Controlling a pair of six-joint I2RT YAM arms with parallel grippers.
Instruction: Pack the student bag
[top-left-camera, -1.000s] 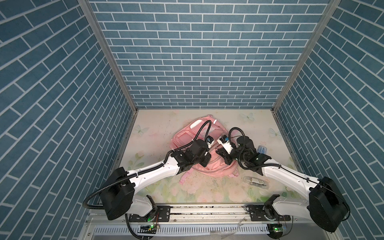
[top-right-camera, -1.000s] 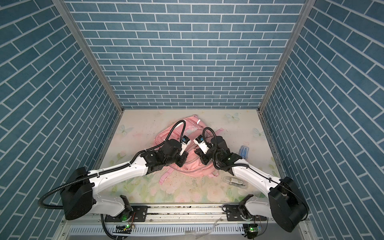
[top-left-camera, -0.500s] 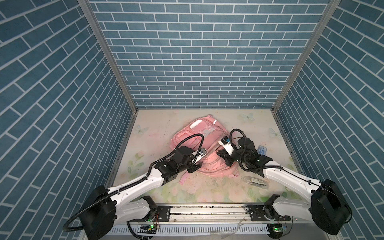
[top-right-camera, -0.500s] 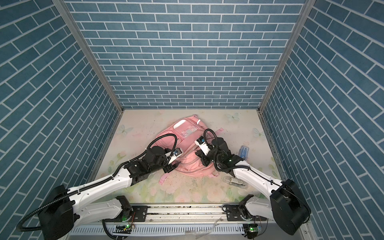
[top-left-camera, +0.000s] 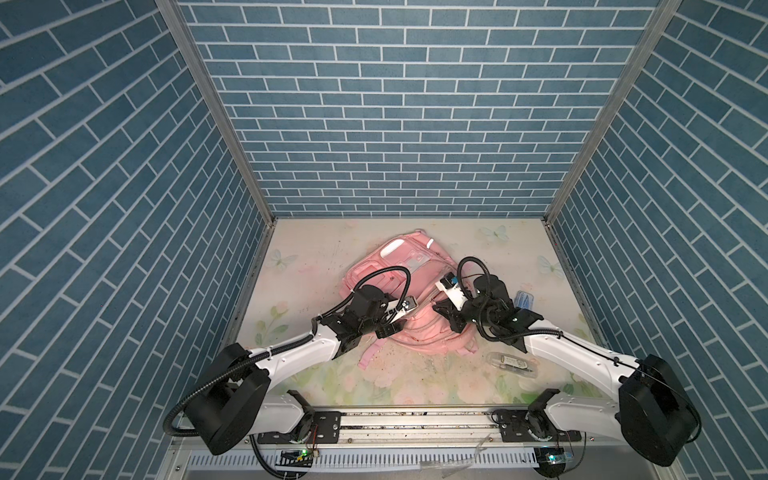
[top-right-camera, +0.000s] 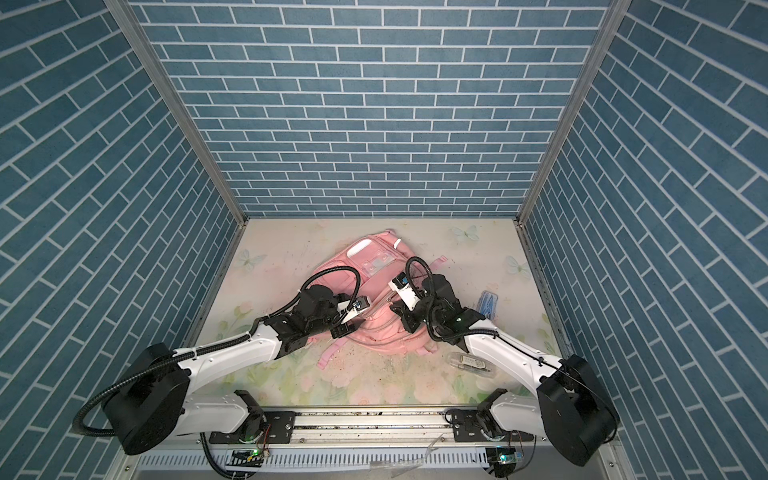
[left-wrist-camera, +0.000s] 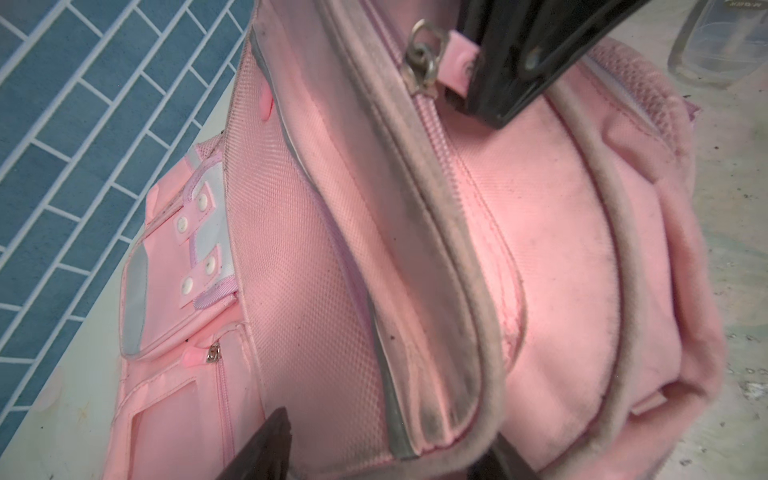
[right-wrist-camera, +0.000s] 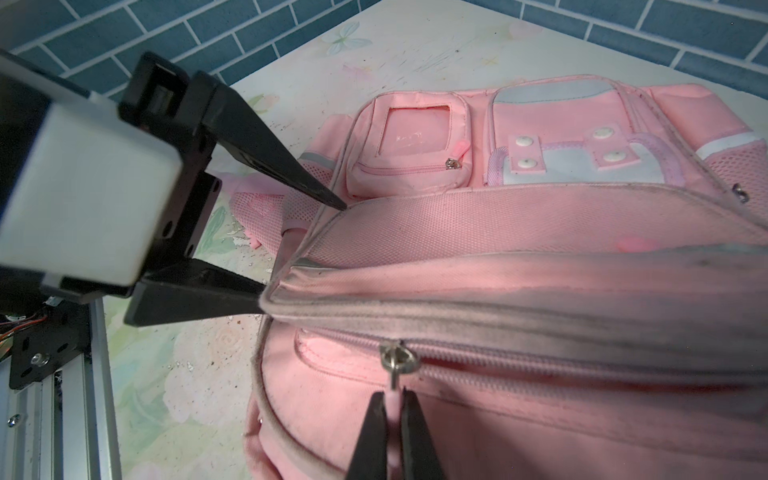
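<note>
If you start nearest the camera, a clear plastic case (top-left-camera: 512, 365) lies on the floral table (top-left-camera: 307, 253), just off the student bag's (top-left-camera: 409, 266) near right corner. Next up, your right gripper (right-wrist-camera: 392, 395) is pinched tight on the pink zipper pull (left-wrist-camera: 457, 60). Your left gripper (right-wrist-camera: 303, 255) is spread wide around the front flap's corner, with one fingertip on top and the other against the grey piping, and it isn't clamping anything. The bag itself lies flat mid-table, window pockets pointing toward the back wall (top-left-camera: 395, 124). A small blue packet (top-left-camera: 524, 300) sits to its right.
</note>
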